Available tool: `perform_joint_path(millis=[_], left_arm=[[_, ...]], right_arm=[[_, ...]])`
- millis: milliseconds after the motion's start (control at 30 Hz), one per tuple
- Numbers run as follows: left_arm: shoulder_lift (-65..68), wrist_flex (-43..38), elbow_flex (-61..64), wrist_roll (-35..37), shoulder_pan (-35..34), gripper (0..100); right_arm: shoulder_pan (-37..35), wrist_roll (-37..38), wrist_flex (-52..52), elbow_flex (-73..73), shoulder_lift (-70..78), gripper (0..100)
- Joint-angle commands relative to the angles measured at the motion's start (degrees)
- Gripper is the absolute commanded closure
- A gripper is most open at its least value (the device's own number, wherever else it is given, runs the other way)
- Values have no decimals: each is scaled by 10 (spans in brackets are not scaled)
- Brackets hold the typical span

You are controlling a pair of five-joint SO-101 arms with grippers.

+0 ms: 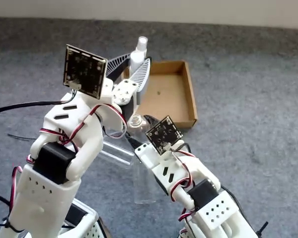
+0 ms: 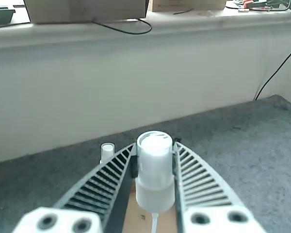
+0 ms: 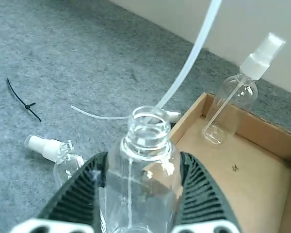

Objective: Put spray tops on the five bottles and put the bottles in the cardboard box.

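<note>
A white spray top (image 2: 155,167) pinched by the left pincer (image 2: 154,151) over the box (image 1: 169,99) edge, an open bottle (image 3: 146,145) pinched by the right pincer (image 3: 143,164) just beside the box, one capped bottle (image 3: 230,103) standing in the box

The left gripper (image 1: 139,58) is closed on a white spray top (image 1: 135,63). Lower, nearer to the camera, the right gripper (image 1: 142,130) clamps a clear bottle (image 1: 135,121) with its open neck up. The cardboard box (image 1: 191,99) lies just beside both grippers.
</note>
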Motion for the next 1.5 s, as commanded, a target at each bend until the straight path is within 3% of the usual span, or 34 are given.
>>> perform_joint_path(millis=[0,233,567,900,1467], left_arm=[[-11,40,1,4,-6,934],[-12,126,0,3,-7,934],[-29,85,-150,-47,-7,934],[21,-23,-109,-38,-6,934],[36,28,-76,-10,37,934]], right_arm=[[7,-7,-15,-12,2,994],[8,-53,-15,-12,1,994],[7,-53,-15,-11,1,994],[7,-53,-15,-11,1,994],[7,-52,-15,-8,1,994]])
